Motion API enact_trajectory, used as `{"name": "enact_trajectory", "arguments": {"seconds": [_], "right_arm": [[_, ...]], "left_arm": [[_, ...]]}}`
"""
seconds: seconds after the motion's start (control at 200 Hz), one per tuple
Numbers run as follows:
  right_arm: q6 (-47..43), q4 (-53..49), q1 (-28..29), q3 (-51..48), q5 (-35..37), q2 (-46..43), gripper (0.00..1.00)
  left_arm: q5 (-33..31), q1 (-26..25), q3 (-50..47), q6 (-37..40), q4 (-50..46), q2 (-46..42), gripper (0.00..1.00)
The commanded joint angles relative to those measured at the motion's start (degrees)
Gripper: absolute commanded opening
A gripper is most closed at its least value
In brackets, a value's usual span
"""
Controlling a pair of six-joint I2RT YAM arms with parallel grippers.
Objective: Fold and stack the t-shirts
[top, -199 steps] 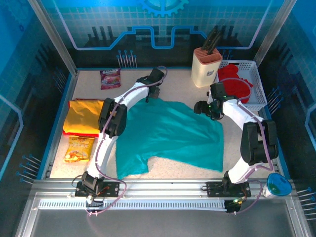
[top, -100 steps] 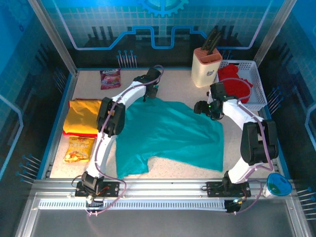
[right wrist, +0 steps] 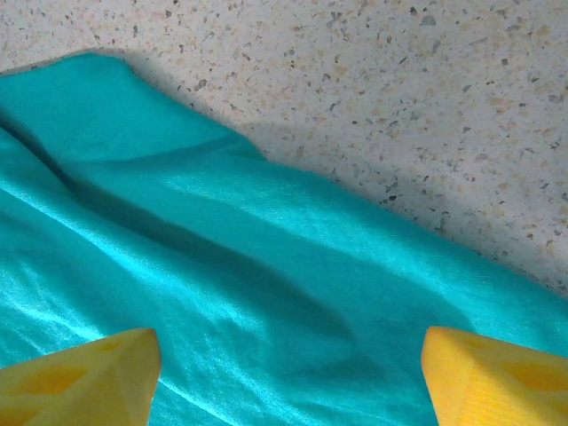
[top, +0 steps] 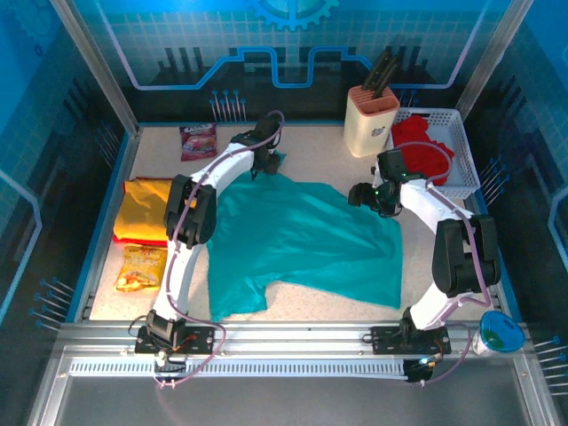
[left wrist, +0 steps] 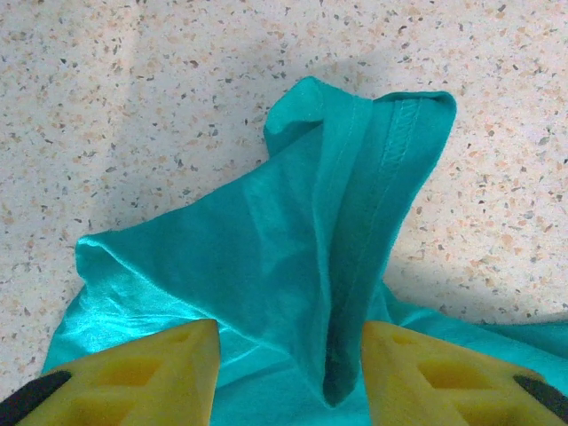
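Straddling the teal t-shirt (top: 311,240)'s bunched sleeve near the surface (top: 319,151)'s far edge, left fingers (left wrist: 142,368) stand open; right fingers (right wrist: 80,373) gape over its right edge.

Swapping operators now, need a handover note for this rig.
Left gripper: open, fingers astride a bunched far corner of the teal tee.
Right gripper: open over its far right edge.
Yellow tee lies folded at left; red tee in the white basket.
Done: yellow folded. Left: fold teal and red, stack all.
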Motion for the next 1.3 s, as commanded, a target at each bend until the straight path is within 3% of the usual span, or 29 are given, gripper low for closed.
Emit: {"name": "enact_trajectory", "arguments": {"seconds": [0.0, 0.195, 0.535, 0.79, 1.016, 1.171, 1.211, 1.261, 1.296], "right_arm": [[-0.2, 0.3, 0.9, -0.9, -1.2, -0.9, 0.78], [-0.1, 0.5, 0.9, -1.0, -1.3, -0.6, 0.78], [-0.5, 0.4, 0.9, -0.7, -0.9, -0.3, 0.78], [-0.2, 0.7, 0.8, -0.8, -1.5, 0.4, 0.78], [-0.7, -0.1, 0.9, -0.8, -1.3, 0.4, 0.78], [-0.3, -1.2, 0.8, -0.8, 0.2, 0.4, 0.78], [0.2, -1.8, 0.9, -0.6, 1.4, 0.4, 0.78], [0.4, -2.0, 0.8, -0.4, 2.7, 0.7, 0.78], [0.6, -2.4, 0.8, 0.1, 3.4, 1.3, 0.78]], "left_arm": [[2.2, 0.5, -0.9, -1.3, -0.1, -1.7, 0.46], [3.7, 0.3, -2.6, -2.0, 1.0, -2.1, 0.45], [2.1, 2.2, 0.3, -1.5, -0.7, -0.5, 0.18], [-1.2, 4.4, 7.0, 4.1, -3.8, 1.3, 0.13], [-6.1, 4.6, 22.7, 7.0, -5.5, 10.1, 0.13], [-14.4, 5.3, 33.1, 5.9, -6.3, 16.6, 0.17], [-15.7, 5.7, 33.3, 4.5, -6.4, 16.8, 0.22], [-15.3, 6.5, 33.3, 2.0, -7.8, 16.6, 0.37], [-15.0, 6.8, 33.2, 0.4, -9.3, 16.2, 0.41]]}}
